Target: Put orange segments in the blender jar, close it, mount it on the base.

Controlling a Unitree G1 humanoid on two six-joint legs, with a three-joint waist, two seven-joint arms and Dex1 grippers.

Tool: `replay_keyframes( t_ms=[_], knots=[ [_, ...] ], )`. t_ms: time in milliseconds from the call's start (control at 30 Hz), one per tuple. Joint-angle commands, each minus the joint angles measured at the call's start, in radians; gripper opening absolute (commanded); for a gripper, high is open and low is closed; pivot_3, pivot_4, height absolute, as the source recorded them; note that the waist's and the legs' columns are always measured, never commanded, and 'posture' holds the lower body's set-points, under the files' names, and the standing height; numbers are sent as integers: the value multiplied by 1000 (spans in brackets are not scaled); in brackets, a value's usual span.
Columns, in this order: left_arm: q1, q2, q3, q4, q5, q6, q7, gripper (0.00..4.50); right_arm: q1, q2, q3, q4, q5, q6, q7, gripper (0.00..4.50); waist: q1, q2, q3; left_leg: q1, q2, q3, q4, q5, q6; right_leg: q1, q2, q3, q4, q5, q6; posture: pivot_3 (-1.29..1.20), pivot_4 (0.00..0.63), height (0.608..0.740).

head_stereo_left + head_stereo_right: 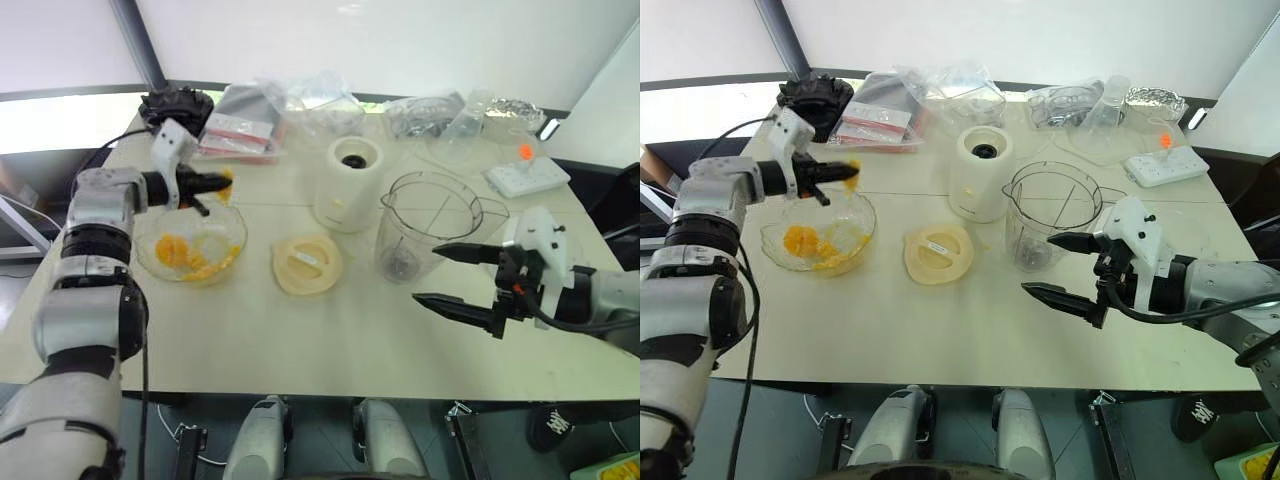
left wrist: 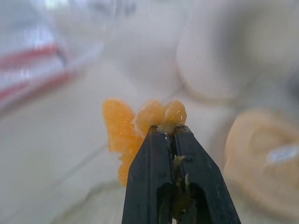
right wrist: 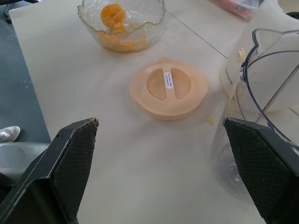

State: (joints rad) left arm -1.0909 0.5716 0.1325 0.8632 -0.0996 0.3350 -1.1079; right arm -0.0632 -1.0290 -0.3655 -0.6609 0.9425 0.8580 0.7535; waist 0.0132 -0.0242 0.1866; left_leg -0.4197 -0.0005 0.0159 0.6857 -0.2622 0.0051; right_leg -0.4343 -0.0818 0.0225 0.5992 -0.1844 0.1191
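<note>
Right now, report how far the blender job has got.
Early stage. Nothing looks done: the blender jar stands open on the table with no fruit visible inside. In hand: the left hand is shut on an orange segment above the glass bowl. Left: loading segments, fitting the lid, mounting on the base.

Orange segments (image 1: 185, 255) are lying heaped in a shallow glass bowl (image 1: 232, 222) on the table's left side, glossy and wet. One segment (image 2: 140, 126) is hanging above that bowl, pinched at its edge between the closed black fingers of the left gripper (image 2: 170, 135). The jar (image 1: 425, 225) is standing upright and uncovered near the table's middle, clear, blades showing at its bottom. The base (image 1: 350, 185) is sitting just beside it, cream-white, its dark socket facing up.
</note>
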Motion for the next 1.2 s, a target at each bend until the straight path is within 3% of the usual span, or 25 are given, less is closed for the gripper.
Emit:
replay_keyframes(
  t_ms=[33,200,600,833,1067,1200],
  knots=[
    [-39,-28,14,-143,-76,76,12,17,-8,7,-20,-11,-8,-22,-1,4500,-1,0,0,0,0,0,0,0,0,0,0,0,0,0,0,0,150,740],
    [-164,-115,-37,-163,-104,81,-16,17,21,37,-36,-40,-15,-23,-38,4500,2,0,0,1,-2,0,0,0,0,0,1,0,1,0,0,0,150,740],
    [-549,-455,-98,295,-73,-225,-141,17,324,215,-207,-295,-39,-35,-263,4500,1,-1,0,0,-4,0,0,0,0,2,1,0,-3,-2,-2,0,150,740],
    [-529,-603,-163,416,25,-324,-143,17,585,281,-227,-386,-33,-172,-386,4500,-1,0,0,1,-3,0,0,0,0,2,1,0,-3,-2,-3,0,150,740],
    [-467,-629,-240,456,153,-409,-108,17,765,247,-132,-386,-65,-414,-521,4500,0,0,0,5,-3,1,0,0,0,4,1,2,-3,-2,-3,0,150,740],
    [-450,-628,-236,459,172,-416,-113,1738,822,222,-73,-386,-89,-491,-567,4500,1,0,0,5,-2,1,0,0,0,5,1,1,-4,-3,-3,0,150,740]
  ],
)
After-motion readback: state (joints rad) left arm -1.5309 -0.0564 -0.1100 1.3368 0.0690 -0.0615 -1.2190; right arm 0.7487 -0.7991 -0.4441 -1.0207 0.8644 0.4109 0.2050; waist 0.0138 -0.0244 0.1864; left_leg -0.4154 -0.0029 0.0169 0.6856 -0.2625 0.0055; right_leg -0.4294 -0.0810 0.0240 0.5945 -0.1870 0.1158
